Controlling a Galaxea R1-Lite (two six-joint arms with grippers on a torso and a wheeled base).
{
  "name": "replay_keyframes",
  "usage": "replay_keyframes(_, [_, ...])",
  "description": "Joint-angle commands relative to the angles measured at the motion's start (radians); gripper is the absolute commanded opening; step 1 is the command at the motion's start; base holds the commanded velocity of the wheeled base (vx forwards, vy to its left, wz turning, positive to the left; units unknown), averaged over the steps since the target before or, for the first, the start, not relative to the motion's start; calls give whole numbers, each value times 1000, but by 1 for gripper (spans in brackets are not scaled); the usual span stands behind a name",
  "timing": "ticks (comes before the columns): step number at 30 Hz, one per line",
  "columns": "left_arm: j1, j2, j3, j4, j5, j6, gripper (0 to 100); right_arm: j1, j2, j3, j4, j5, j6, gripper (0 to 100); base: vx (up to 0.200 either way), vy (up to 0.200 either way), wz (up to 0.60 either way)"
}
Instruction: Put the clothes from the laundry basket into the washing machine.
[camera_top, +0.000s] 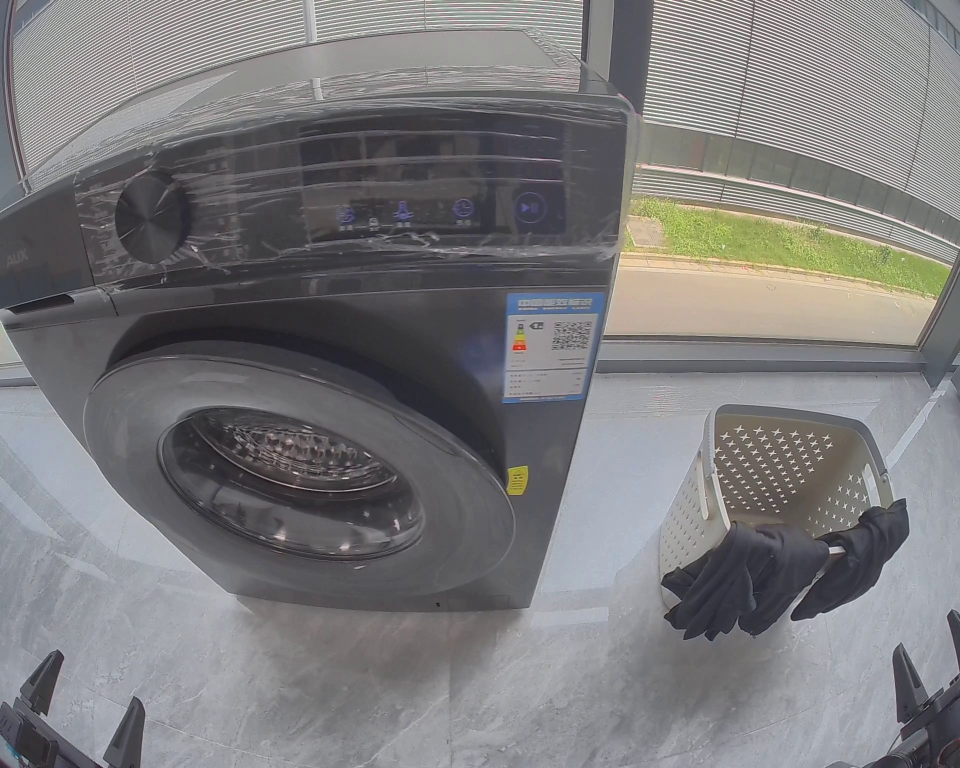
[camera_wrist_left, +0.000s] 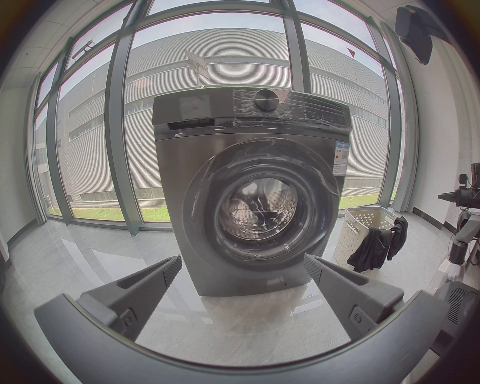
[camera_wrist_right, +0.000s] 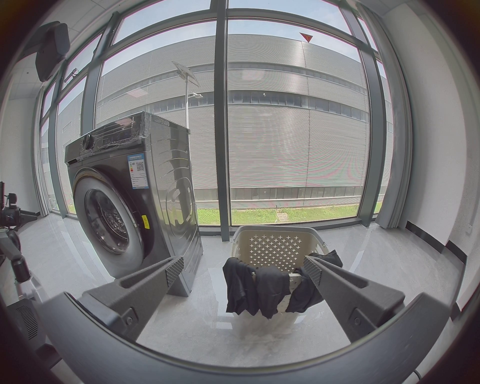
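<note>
Fingers (camera_wrist_left: 145, 287) of the left end effector (camera_wrist_left: 242, 265) stood wide apart with nothing between them, low at the near left over the floor (camera_top: 450, 680). The right end effector (camera_wrist_right: 243, 265) was likewise spread and empty, low at the near right.

Beyond the left end effector, the dark grey washing machine (camera_top: 330, 400) stood on the pale marbled floor, its round door (camera_top: 300, 470) shut and the metal drum visible through the glass. A dial (camera_top: 152, 218) sat at the left of its control panel, which was covered in clear film.

To the right of the washing machine, and apart from it, the white laundry basket (camera_top: 690, 510) sat on the floor, ahead of the right end effector. Black clothes (camera_top: 745, 585) hung over the basket's near rim and down its outer wall, with a second dark piece (camera_top: 860, 560) draped at the rim's right corner.

Tall windows (camera_top: 780, 100) ran along the far side behind both.
</note>
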Motion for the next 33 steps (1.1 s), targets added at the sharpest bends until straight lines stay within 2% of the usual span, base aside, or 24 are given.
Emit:
replay_keyframes(1, [0,-18,18,0,0,0,100,0,-16,18,0,0,0,100,0,200,0])
replay_keyframes(10, [0,-18,18,0,2,8,100,0,-16,18,0,0,0,100,0,200,0])
replay_keyframes(22, [0,-18,18,0,2,8,100,0,-16,18,0,0,0,100,0,0,0])
replay_keyframes(31, [0,-18,18,0,2,8,100,0,-16,18,0,0,0,100,-200,0,0])
replay_keyframes(33, [0,-18,18,0,3,10,100,0,-16,18,0,0,0,100,0,0,0])
